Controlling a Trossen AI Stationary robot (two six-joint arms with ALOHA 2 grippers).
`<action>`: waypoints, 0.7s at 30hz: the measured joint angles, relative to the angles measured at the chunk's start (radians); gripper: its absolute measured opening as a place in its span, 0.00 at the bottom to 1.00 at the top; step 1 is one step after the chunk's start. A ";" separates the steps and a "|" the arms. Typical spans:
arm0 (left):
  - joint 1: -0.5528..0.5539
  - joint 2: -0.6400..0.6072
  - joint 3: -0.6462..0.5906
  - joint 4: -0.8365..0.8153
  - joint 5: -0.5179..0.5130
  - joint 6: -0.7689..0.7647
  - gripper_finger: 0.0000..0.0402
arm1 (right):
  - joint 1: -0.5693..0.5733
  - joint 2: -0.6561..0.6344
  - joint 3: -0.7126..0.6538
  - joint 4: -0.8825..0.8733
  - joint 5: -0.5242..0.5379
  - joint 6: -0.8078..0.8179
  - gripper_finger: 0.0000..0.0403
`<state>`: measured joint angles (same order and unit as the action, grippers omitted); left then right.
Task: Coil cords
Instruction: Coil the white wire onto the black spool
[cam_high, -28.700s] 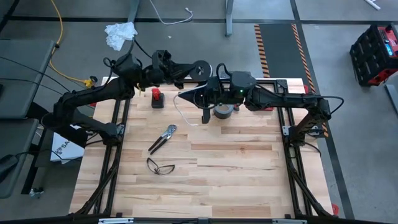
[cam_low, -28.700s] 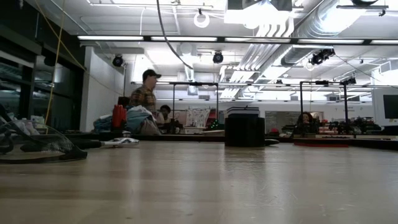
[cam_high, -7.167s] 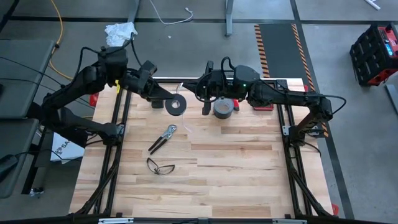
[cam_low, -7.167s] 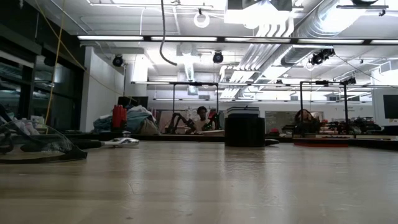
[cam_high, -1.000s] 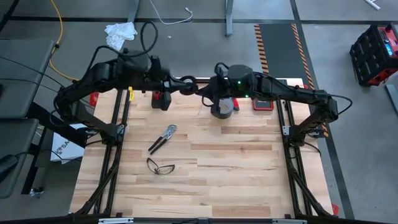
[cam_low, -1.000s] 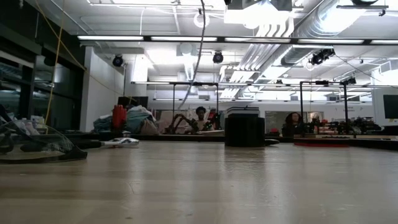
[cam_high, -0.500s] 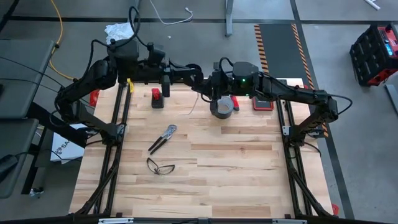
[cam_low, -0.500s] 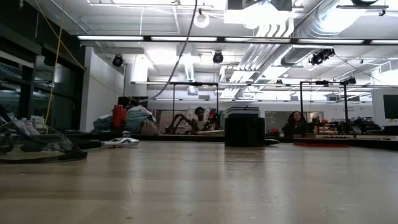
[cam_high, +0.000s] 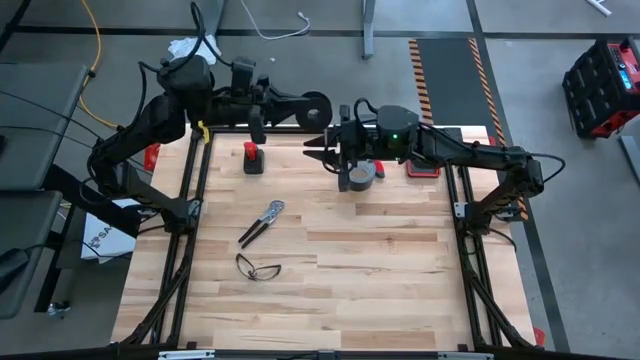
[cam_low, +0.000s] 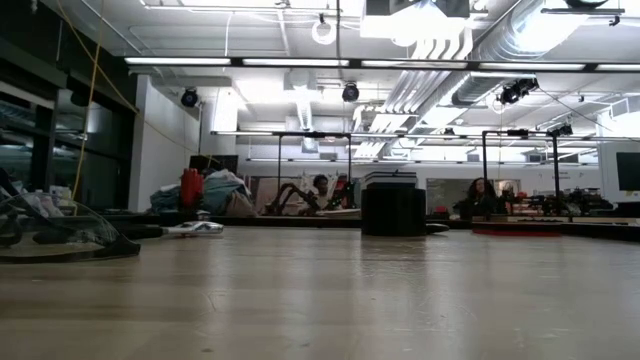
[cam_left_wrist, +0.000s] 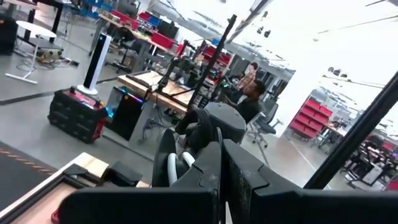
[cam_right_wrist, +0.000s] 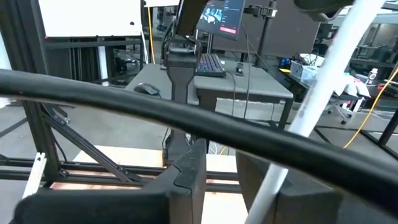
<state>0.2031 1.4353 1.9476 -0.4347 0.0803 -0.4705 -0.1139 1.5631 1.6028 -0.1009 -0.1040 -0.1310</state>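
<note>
Your left gripper (cam_high: 303, 105) is clamped together on the small black spool (cam_high: 317, 106), held up at the table's (cam_high: 380, 260) far edge. In the left wrist view the white cord (cam_left_wrist: 171, 169) shows as turns wound on that spool, right at the fingertips. No loose tail can be made out from above. Just beside and nearer you, your right gripper (cam_high: 312, 150) faces the spool with its fingers apart and nothing between them. A white strand crosses close in front of its wrist camera; you cannot tell from that view whether it is the cord's free end. The grey tape roll (cam_high: 358, 176) lies on the table below the right gripper and plays no part. Judgement: winding is far along, and the step in hand is a release or re-grip by the right gripper. The next move calls for you to find any remaining tail, close the right fingers on it, and lay it round the spool while the left grip stays firm.
</note>
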 joint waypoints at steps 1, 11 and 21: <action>0.000 0.000 0.000 0.007 0.002 -0.001 0.00 | 0.003 0.000 0.000 0.000 0.002 0.000 0.20; 0.037 -0.074 0.000 -0.079 0.052 -0.002 0.00 | 0.005 0.000 0.000 -0.036 0.005 0.000 0.21; 0.053 -0.177 0.001 -0.150 -0.019 -0.001 0.00 | 0.003 -0.001 0.000 -0.030 0.006 -0.004 0.21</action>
<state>0.2562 1.2583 1.9488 -0.5842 0.0609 -0.4713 -0.1112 1.5625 1.6028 -0.1312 -0.0984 -0.1351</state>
